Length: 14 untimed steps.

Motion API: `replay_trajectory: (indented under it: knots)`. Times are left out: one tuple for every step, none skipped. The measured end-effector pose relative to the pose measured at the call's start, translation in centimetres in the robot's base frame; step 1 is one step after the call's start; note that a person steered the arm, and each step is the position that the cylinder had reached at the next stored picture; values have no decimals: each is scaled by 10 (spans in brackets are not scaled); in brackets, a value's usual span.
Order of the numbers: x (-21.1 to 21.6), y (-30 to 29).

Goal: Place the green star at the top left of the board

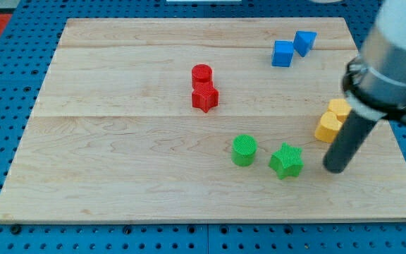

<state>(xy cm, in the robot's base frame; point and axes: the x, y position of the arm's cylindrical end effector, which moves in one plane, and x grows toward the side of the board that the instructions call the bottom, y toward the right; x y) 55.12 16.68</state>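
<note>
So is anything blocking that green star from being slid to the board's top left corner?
Probably yes. The green cylinder sits just to the view's left of the green star, and the red cylinder and red star lie near the diagonal path. My tip is to the star's right, nothing between them.

This looks like a robotics lab bench. A pale wooden board (118, 162) of glued planks lies on a blue perforated tabletop (5, 85) with a regular grid of mounting holes, the kind used for fixing test rigs. Small ribbed, 3D-printed-looking coloured blocks sit on the board under a robot arm (393, 63).
</note>
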Motion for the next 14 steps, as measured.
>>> replay_trajectory:
  knots:
    - [-5, -41]
    - [-19, -72]
    - [-40, -115]
    - [-62, -170]
    - [-95, -221]
    - [-111, -266]
    - [-138, -306]
    - [-186, -329]
    - [-231, -355]
    - [-268, -370]
    - [-300, -378]
    - [-300, -378]
    - [-292, -365]
    - [-282, -347]
